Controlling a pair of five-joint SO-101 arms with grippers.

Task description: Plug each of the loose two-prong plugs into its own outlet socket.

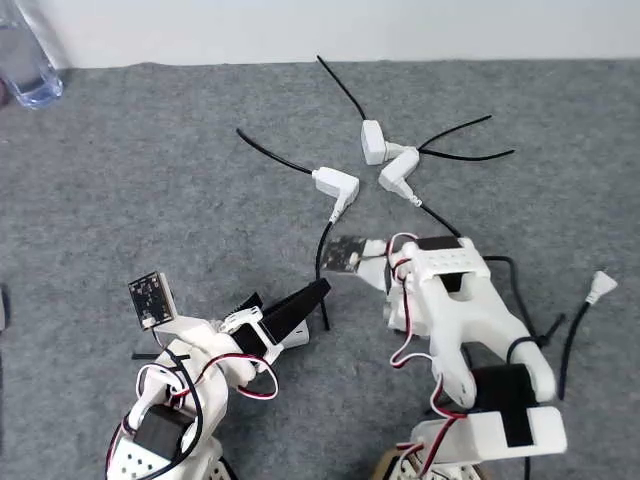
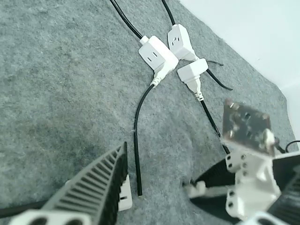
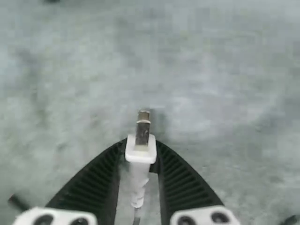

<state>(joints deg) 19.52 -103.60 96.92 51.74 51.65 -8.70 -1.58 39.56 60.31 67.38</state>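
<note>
Grey felt [image 1: 150, 180] beneath plug [image 3: 140, 144], white wall [image 1: 300, 30]

Bright, even, diffuse light, with soft, faint shadows on the grey mat [image 1: 120, 200]

High camera looks down over the whole mat [image 1: 150, 180]. Left wrist shares its outlet sockets [image 2: 152, 54]; right wrist sits close, low

Grey felt surface [image 1: 150, 150]; white wall [image 1: 300, 25] behind; clear bottle [image 1: 25, 60] corner.
</note>
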